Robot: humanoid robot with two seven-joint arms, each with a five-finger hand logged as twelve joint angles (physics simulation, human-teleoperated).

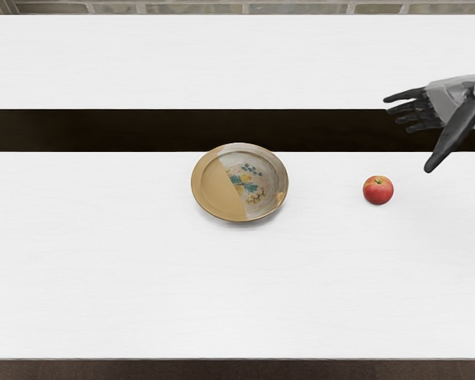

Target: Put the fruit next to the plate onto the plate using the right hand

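A red apple [378, 190] lies on the white table, to the right of the plate. The round plate [209, 184] is tan on its left half and grey with a leaf pattern on its right half, and nothing lies on it. My right hand [426, 127] hangs in the air at the upper right, above and to the right of the apple and apart from it. Its dark fingers [408, 108] are spread and hold nothing, and the thumb points down towards the table.
A dark gap [182, 130] runs across the scene between the near white table [142, 277] and a second white surface [222, 63] behind it. The table's front edge lies along the bottom of the view.
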